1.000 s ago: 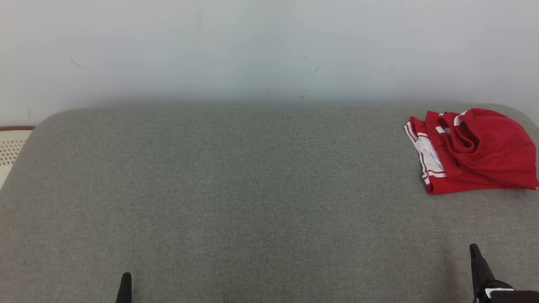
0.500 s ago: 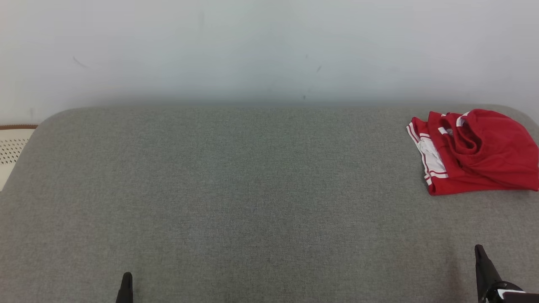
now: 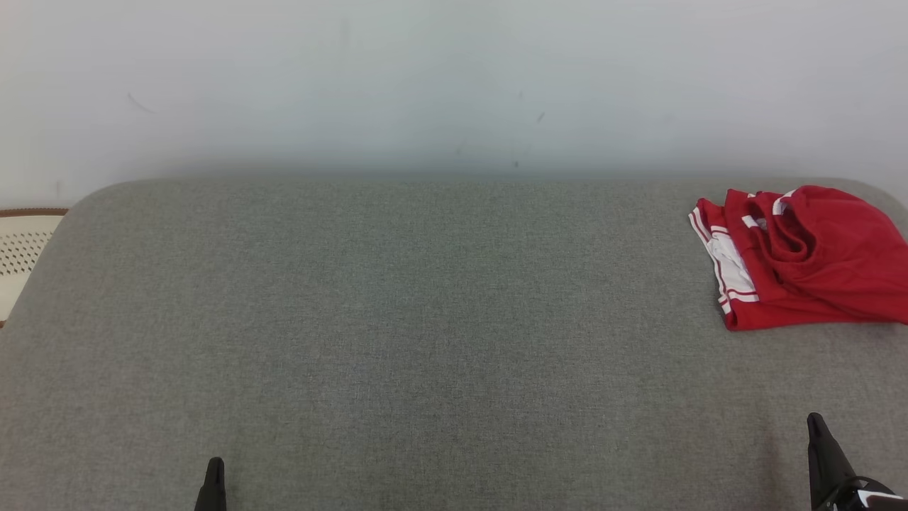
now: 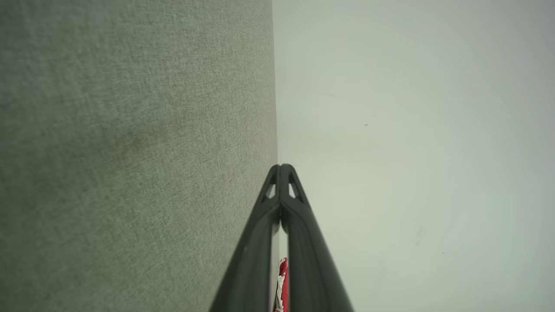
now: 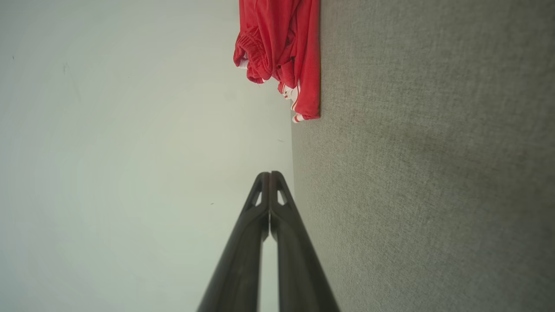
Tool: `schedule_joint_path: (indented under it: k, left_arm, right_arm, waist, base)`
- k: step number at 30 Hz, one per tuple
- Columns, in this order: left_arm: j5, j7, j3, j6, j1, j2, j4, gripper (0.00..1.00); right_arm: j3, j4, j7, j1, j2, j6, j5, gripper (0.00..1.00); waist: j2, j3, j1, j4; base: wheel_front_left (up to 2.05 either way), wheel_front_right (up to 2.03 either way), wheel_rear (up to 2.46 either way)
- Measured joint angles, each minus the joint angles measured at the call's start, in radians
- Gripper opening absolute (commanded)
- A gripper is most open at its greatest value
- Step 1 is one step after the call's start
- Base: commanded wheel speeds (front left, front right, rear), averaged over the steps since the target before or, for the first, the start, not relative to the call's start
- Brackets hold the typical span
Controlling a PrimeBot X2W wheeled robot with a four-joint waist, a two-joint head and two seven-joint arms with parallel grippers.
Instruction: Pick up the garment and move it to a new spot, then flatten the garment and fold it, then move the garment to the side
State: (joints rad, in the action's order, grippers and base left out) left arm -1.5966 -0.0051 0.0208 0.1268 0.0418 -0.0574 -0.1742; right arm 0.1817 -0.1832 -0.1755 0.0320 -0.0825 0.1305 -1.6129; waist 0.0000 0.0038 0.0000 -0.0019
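— Cloth of the garment [image 3: 809,259]?
— Red, soft and slack, with white stripes along one edge and a white panel on its left. Folded into a lumpy rectangle, rumpled on top. Lying at the far right of the cushion [image 3: 425,319], near the rounded back corner, well apart from both grippers.
— And the cushion itself?
— Grey, coarse woven cloth, flat, rounded at the far corners. Behind it, a pale smooth wall [image 3: 425,78] with a few faint marks.
— State of the left gripper [image 4: 282,167]?
— Two long dark matte fingers, tapered, pressed together at the tips, nothing between them. Low at the near edge in the head view.
— And the right gripper [image 5: 269,174]?
— Alike: tips pressed together, empty. Cut off by the lower right corner in the head view.
— Anything hard to make out?
— Garment's right side clipped by the frame edge; kind of garment unclear. At the far left, a cream perforated thing [image 3: 20,248] with a brown rim, mostly out of frame.
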Motion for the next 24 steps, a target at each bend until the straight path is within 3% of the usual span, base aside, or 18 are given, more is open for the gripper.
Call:
schedule_joint_path:
  k: [24]
  left_arm:
    - [-0.032, 0.009, -0.002, 0.003, 0.002, 0.002, -0.005, 0.00]
  right_arm:
    - [0.021, -0.001, -0.018, 0.001, 0.010, 0.000, -0.025, 0.00]
  waist:
    - [0.0000, 0.000, 0.0000, 0.002]
  base:
    - [0.00, 0.00, 0.00]
